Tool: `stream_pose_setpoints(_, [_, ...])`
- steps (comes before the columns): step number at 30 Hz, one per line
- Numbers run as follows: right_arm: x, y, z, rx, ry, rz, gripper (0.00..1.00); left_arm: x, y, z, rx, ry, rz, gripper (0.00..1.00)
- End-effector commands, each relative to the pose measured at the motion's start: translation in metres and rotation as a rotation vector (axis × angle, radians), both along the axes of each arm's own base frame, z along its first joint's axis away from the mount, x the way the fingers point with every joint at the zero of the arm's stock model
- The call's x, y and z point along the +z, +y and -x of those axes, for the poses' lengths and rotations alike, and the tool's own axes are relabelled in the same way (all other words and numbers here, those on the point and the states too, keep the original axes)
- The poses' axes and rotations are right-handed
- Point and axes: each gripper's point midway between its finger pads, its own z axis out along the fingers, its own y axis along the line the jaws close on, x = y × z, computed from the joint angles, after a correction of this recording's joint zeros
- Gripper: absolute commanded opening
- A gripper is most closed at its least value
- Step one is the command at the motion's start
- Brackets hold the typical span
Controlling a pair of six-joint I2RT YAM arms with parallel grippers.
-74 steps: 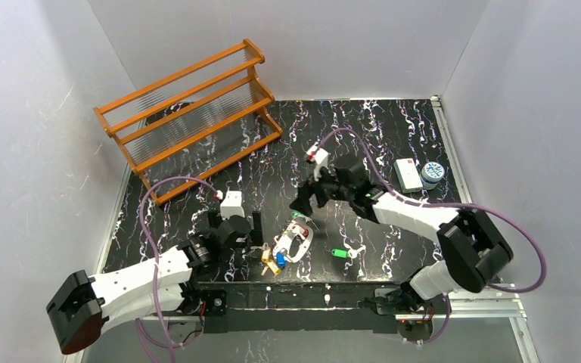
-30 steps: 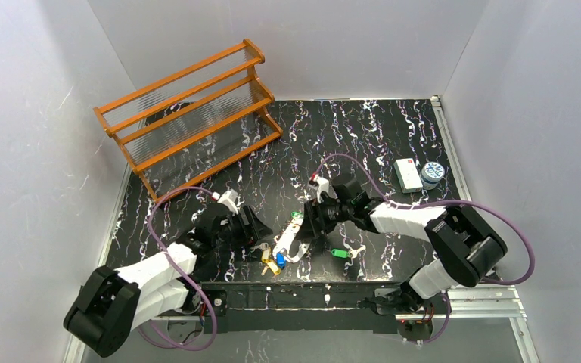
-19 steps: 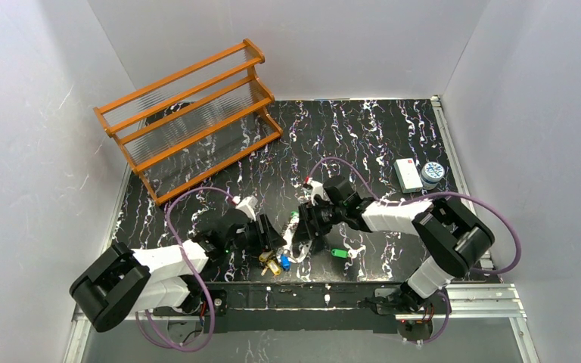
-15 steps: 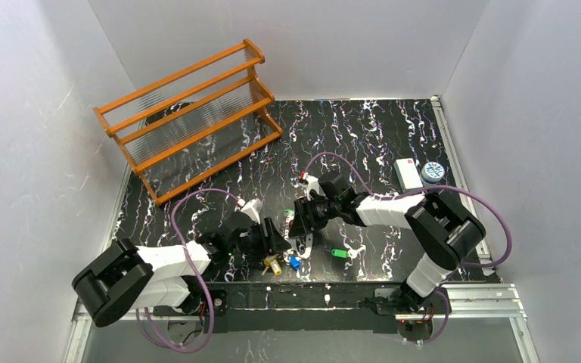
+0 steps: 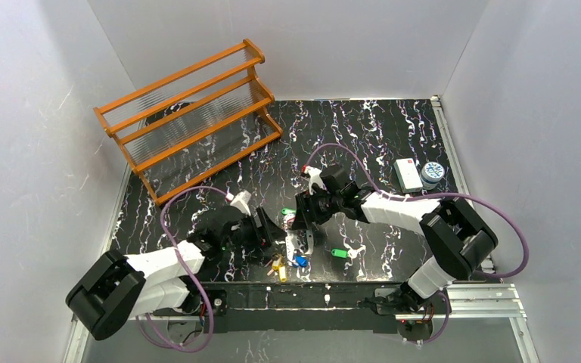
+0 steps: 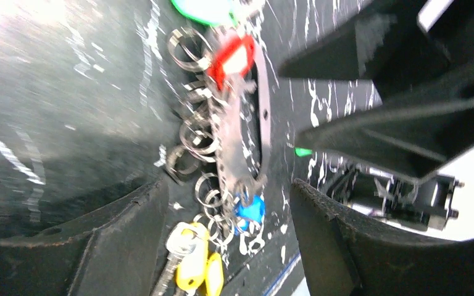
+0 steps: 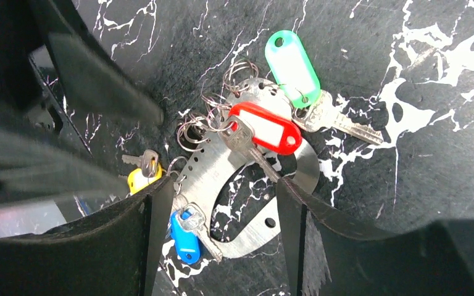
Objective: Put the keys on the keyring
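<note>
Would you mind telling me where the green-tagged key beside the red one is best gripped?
Probably by the green tag, from above, closing across its two long edges. It lies flat and oblong, its free end on bare table; the key blade is thin, and the holed end crowds the red tag and the keyring.

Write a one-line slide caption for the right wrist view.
Right pincer, open, over the keyring, with red key, green key, blue key and yellow key at it.

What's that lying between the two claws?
The keyring and coloured keys lie between the left gripper and right gripper, clearest in the right wrist view.
</note>
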Motion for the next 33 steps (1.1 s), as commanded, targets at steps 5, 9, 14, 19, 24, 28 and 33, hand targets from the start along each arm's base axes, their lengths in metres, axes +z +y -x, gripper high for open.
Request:
stream_pose_setpoints(5, [-0.001, -0.009, 0.009, 0.007, 0.011, 0.017, 0.68, 0.001, 0.021, -0.028, 0.04, -0.01, -0.008, 0.64])
stream_pose_setpoints(9, [-0.01, -0.009, 0.014, 0.008, 0.048, 0.015, 0.67, -0.005, 0.011, -0.031, -0.009, -0.014, 0.002, 0.52])
stream_pose_setpoints(14, [-0.023, -0.009, 0.019, 0.003, 0.109, 0.026, 0.55, -0.004, 0.001, -0.027, -0.035, -0.013, 0.049, 0.45])
stream_pose_setpoints(19, [-0.03, -0.004, 0.02, 0.019, 0.145, 0.024, 0.42, 0.0, -0.015, -0.007, -0.102, -0.03, 0.066, 0.39])
stream_pose_setpoints(24, [-0.032, -0.002, 0.019, 0.022, 0.151, 0.021, 0.38, 0.02, -0.025, 0.007, -0.179, -0.119, 0.104, 0.36])
stream_pose_setpoints(28, [-0.028, -0.002, 0.02, 0.031, 0.144, 0.015, 0.35, 0.036, -0.011, -0.008, -0.091, -0.228, 0.06, 0.42])
stream_pose_setpoints(33, [-0.019, -0.003, 0.018, 0.048, 0.1, 0.006, 0.35, 0.024, 0.033, -0.032, 0.073, -0.25, -0.198, 0.47])
